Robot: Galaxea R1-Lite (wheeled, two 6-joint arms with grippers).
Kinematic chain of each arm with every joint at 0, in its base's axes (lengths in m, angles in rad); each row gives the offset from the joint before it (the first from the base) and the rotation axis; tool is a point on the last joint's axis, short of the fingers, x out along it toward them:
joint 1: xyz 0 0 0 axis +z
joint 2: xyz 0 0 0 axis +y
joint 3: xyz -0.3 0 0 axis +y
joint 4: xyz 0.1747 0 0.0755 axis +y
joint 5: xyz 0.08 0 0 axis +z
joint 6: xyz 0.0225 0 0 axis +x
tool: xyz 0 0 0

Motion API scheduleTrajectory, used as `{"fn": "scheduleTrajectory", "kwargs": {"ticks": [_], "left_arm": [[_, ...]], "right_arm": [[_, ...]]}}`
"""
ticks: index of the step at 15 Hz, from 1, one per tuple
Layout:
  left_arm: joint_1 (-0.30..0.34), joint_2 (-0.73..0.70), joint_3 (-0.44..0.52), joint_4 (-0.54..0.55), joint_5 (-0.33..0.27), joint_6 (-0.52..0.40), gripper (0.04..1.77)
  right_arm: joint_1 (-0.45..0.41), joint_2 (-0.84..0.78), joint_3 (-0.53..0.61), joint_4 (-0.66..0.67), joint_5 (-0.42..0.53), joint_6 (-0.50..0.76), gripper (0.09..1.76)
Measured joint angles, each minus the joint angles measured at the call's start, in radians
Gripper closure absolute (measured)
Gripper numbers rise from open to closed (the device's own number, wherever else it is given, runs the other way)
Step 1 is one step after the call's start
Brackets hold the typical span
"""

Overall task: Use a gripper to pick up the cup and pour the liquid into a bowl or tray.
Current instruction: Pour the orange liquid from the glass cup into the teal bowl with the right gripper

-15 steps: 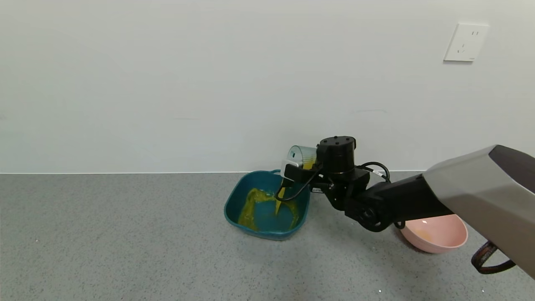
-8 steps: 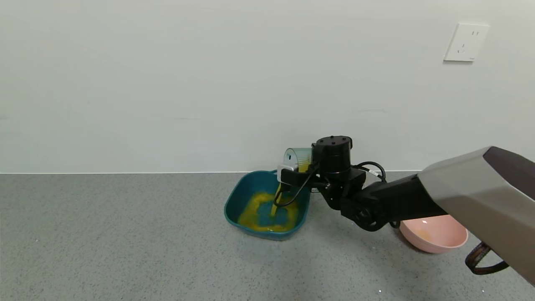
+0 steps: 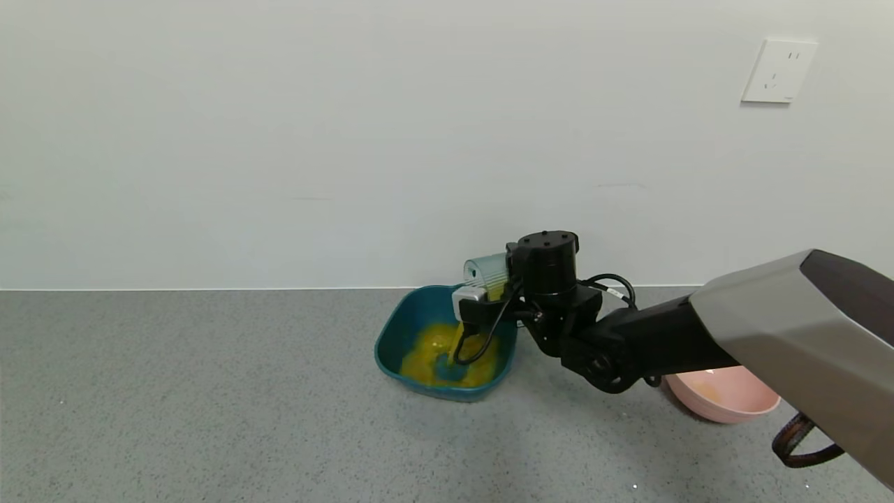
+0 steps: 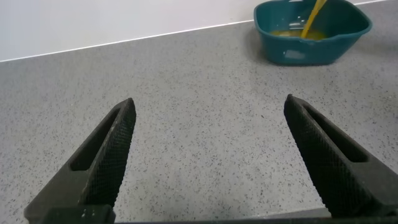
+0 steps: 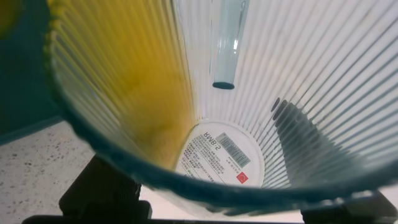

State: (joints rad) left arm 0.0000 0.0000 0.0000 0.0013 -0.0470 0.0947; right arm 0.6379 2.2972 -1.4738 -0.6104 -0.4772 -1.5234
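Most of the liquid already pools in the tray, while the right gripper clamps the cup tipped sideways above it. Any drift could send the thin stream over the rim. The left gripper hangs spread wide, well apart.

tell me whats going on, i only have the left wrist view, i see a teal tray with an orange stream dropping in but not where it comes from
Observer: The stream comes from the cup, tipped on its side above the tray.
Operator: who's holding it
Observer: The right pincer, reaching in from the robot's right; it is shut on the cup.
Operator: much left in the cup
Observer: Little. The right wrist view shows only a band of liquid along one ribbed wall, with the label on the cup's base uncovered.
Operator: anything else nearby
Observer: A pink bowl sits under the right arm, apart from the tray.
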Motion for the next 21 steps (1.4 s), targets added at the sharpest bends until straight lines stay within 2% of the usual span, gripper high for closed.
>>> {"fn": "scheduleTrajectory", "kwargs": {"ticks": [7, 10, 21], "left_arm": [[0.000, 0.000, 0.000, 0.000, 0.000, 0.000, 0.09], [0.000, 0.000, 0.000, 0.000, 0.000, 0.000, 0.09], [0.000, 0.000, 0.000, 0.000, 0.000, 0.000, 0.09]], "right_arm": [[0.009, -0.016, 0.005, 0.004, 0.000, -0.209, 0.50], [0.010, -0.026, 0.011, 0.007, 0.001, -0.259, 0.50], [0.021, -0.031, 0.018, 0.004, 0.000, -0.285, 0.50]]}}
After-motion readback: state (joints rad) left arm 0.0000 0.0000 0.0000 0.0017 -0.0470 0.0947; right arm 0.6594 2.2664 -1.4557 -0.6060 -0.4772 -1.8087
